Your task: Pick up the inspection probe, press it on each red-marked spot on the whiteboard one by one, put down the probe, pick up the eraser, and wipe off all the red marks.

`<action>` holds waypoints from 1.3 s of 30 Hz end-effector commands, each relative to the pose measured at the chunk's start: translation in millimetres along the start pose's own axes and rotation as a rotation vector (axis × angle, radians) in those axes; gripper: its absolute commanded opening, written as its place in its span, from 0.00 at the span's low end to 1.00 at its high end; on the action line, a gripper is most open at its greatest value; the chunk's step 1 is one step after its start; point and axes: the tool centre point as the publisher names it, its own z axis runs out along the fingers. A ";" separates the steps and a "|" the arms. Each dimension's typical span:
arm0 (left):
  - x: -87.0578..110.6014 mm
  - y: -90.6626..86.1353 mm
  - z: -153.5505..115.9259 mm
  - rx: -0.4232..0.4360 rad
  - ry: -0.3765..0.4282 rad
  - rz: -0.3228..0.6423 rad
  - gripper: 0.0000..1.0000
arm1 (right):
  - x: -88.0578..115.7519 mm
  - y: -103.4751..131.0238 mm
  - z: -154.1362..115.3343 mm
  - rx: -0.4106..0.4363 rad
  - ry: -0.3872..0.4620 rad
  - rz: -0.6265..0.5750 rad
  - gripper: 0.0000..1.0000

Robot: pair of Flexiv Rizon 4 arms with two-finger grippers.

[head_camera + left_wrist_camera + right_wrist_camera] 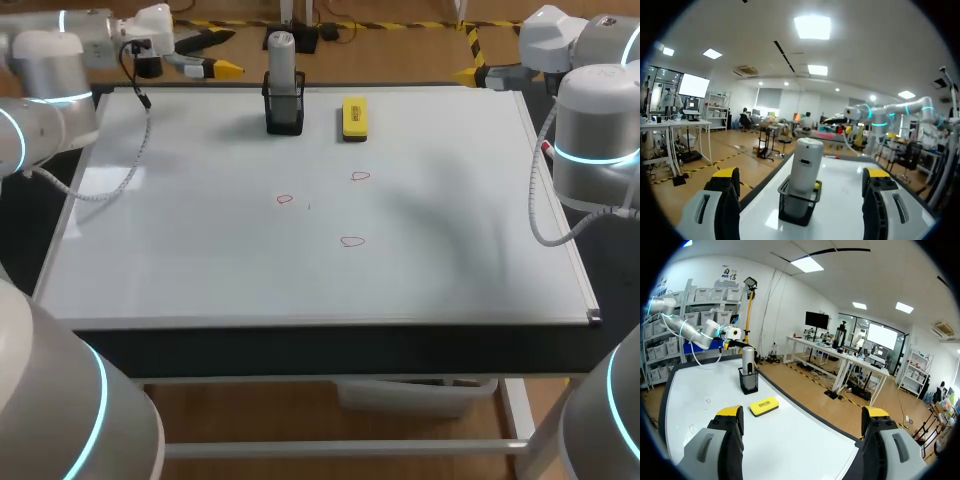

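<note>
The grey inspection probe [282,62] stands upright in a black mesh holder [284,112] at the far edge of the whiteboard [200,270]. Right of it lies the yellow eraser [354,117]. Three small red marks [285,199] [360,177] [351,241] sit near the board's middle. My left gripper [222,53] hovers open past the far left corner, with the probe [806,162] ahead of it. My right gripper [470,72] is open beyond the far right corner. Ahead of its fingers lie the eraser [764,406] and the probe [747,360].
The whiteboard's metal frame [330,322] runs along the near edge. A grey cable [140,150] from my left arm hangs over the board's left part, and another [540,215] loops by the right edge.
</note>
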 end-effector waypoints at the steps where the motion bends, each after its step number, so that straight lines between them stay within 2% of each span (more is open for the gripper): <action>1: -4.4 3.6 8.8 0.004 0.137 -0.008 1.00 | -0.5 0.2 0.3 0.002 0.001 0.000 1.00; 14: 2.5 15.3 35.5 0.020 0.158 -0.035 1.00 | -0.5 0.2 0.3 0.002 0.001 0.000 1.00; 39: -0.4 12.6 92.9 0.051 0.207 0.023 1.00 | -0.5 0.2 0.3 0.002 0.001 0.000 1.00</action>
